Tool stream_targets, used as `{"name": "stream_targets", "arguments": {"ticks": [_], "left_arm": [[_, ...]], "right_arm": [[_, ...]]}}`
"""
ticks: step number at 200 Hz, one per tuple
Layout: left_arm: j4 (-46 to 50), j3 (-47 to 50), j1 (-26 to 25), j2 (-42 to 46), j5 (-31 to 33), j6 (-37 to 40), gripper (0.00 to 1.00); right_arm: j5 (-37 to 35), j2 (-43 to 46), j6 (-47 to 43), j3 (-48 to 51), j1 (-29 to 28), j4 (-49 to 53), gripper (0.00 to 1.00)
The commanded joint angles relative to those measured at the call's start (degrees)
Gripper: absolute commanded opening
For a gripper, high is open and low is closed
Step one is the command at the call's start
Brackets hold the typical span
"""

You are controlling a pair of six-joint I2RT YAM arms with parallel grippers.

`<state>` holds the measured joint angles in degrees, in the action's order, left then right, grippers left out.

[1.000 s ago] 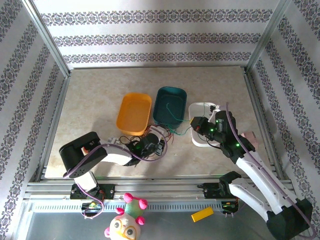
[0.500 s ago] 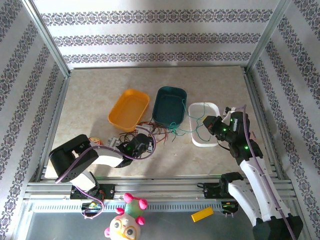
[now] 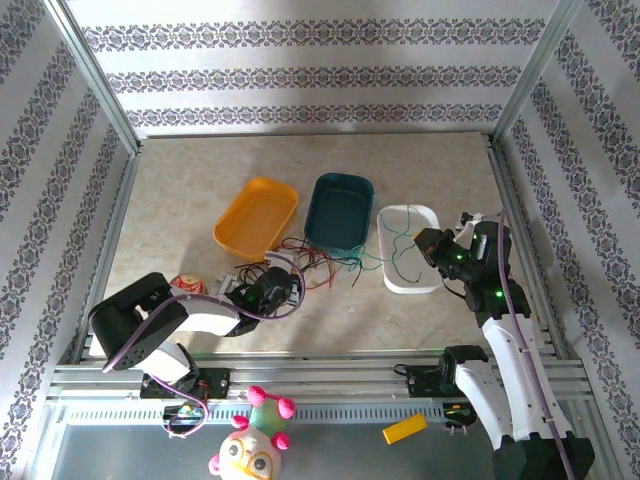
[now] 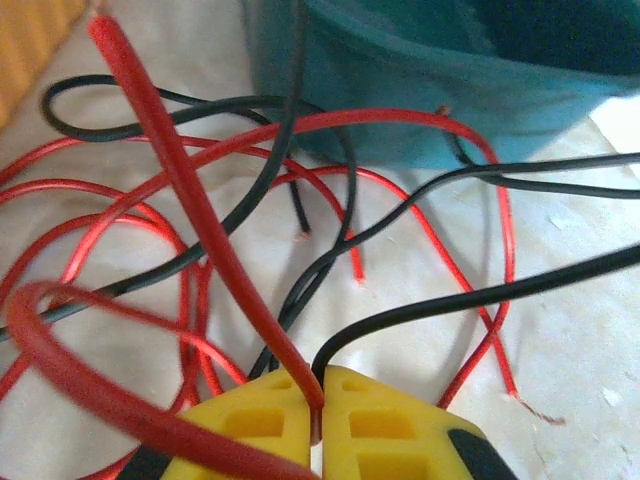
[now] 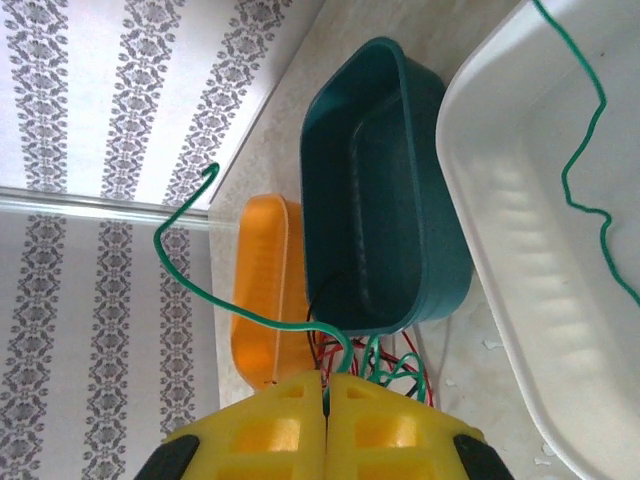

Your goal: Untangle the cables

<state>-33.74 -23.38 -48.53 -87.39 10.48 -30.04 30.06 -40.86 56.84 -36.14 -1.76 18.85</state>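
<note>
From above, the cables (image 3: 312, 262) lie in a loose tangle on the table (image 3: 180, 190), just in front of the orange tray (image 3: 255, 215) and the teal tray (image 3: 340, 212). The left gripper (image 3: 283, 290) sits at the tangle's near-left edge. The right gripper (image 3: 428, 243) is over the white tray (image 3: 415, 280), and a green cable (image 3: 372, 260) runs from the tangle into that tray.

Left wrist: the yellow fingers are pressed together on a red cable (image 4: 200, 230) — black cables (image 4: 400, 215) cross it beside the teal tray.

Right wrist: the fingers pinch the green cable, which arcs upward — another green stretch lies in the white tray.
</note>
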Motion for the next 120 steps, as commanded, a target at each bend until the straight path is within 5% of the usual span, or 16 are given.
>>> {"name": "stream_targets", "arguments": {"ticks": [1,14,35,76,120], "left_arm": [[2.8,-1.2,0.2,2.0,-7.4,5.8,0.33],[4.0,-2.5,-0.1,2.8,-12.1,8.1,0.54],[6.0,-4.3,-1.4,4.2,-15.9,11.1,0.65],[10.9,-10.1,-4.1,3.2,-18.7,15.9,0.7],[13.4,-16.6,-7.5,-4.2,-23.7,19.4,0.66]], "right_arm": [[-1.5,0.7,1.7,1.8,-4.2,-2.5,0.0],[-4.2,0.7,2.8,3.4,-7.6,-3.4,0.0],[-8.4,0.2,5.0,6.1,-12.4,-6.0,0.0],[-12.2,-1.7,6.4,7.5,-17.1,-8.2,0.0],[-14.3,-1.3,8.1,7.6,-17.4,-8.8,0.0]]}}
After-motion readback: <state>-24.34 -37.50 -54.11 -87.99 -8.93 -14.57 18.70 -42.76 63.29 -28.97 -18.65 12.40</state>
